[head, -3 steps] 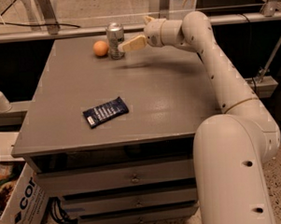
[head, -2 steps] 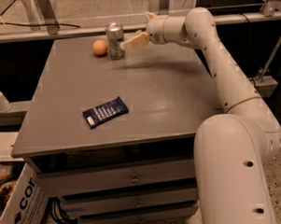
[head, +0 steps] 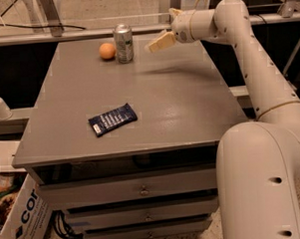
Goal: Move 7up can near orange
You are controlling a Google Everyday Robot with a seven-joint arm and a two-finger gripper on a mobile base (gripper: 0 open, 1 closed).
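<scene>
The 7up can (head: 122, 43) stands upright near the far edge of the grey table (head: 179, 105), silvery-green with a shiny top. The orange (head: 107, 50) sits just left of the can, almost touching it. My gripper (head: 160, 32) is to the right of the can, a short gap away, hovering a little above the table. It is open and holds nothing. One pale finger (head: 159, 42) points left toward the can.
A flat dark-blue snack wrapper (head: 112, 119) lies in the front left part of the table. My arm (head: 247, 52) reaches in from the right. A cardboard box (head: 19, 217) stands on the floor at the lower left. A rail runs behind the table.
My gripper has drawn back to the right, away from the can, and risen slightly. The can and orange have stayed in place.
</scene>
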